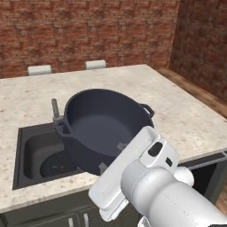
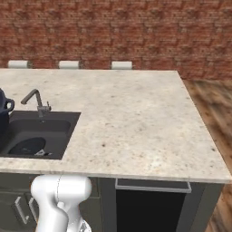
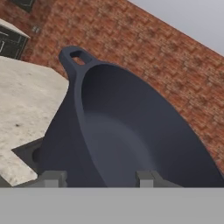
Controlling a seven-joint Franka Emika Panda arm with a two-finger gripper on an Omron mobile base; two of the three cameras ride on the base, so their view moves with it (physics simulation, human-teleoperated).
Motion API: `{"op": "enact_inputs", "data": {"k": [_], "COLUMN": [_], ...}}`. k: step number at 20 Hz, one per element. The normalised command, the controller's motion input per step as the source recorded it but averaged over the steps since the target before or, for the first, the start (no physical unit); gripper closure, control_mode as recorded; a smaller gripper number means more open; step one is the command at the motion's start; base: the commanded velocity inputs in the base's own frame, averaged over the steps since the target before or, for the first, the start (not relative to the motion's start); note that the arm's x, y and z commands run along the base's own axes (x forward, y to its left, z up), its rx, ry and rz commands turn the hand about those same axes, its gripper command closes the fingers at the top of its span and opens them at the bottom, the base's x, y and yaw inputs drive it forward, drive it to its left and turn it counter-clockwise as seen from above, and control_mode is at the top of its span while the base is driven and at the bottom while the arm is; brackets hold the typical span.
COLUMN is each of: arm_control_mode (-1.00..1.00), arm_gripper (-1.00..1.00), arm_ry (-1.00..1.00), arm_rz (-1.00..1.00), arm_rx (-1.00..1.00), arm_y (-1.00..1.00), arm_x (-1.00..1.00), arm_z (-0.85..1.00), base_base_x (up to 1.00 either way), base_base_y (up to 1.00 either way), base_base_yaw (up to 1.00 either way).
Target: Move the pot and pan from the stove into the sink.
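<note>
The gripper (image 3: pixel 101 178) is clamped on the near rim of the pot (image 1: pixel 106 128): in the hand view one grey fingertip (image 3: pixel 52 178) sits outside the wall at about 7 o'clock and the other just inside the bowl at 6 o'clock, with the rim between them. In the left base view the white hand comes in from 5 o'clock and meets the pot's lower edge.

The dark blue-grey pot is held tilted, its mouth turned toward the camera, above the sink (image 1: pixel 31 155), covering most of the basin's right half. One loop handle points to 3 o'clock, the other to 9 o'clock, close by the faucet (image 1: pixel 55 110) at the sink's far rim. In the right base view a sliver of the pot shows at the 9 o'clock edge, just left of the faucet and over the basin.

The sink is recessed in a pale speckled stone counter (image 2: pixel 136 118), with a red brick wall (image 2: pixel 118 31) behind.
</note>
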Motion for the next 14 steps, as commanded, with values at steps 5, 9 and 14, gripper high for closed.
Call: {"op": "enact_inputs", "data": {"k": [5, 9, 14], "arm_control_mode": [1.00, 1.00, 1.00], "arm_gripper": [1.00, 1.00, 1.00], "arm_ry": [0.00, 0.00, 0.00], "arm_rz": [0.00, 0.00, 0.00], "arm_rx": [0.00, 0.00, 0.00], "arm_y": [0.00, 0.00, 0.00], "arm_x": [0.00, 0.00, 0.00], "arm_z": [0.00, 0.00, 0.00], "base_base_x": [0.55, 0.06, 0.00], "base_base_y": [0.28, 0.12, 0.00], "base_base_yaw": [0.00, 0.00, 0.00]}}
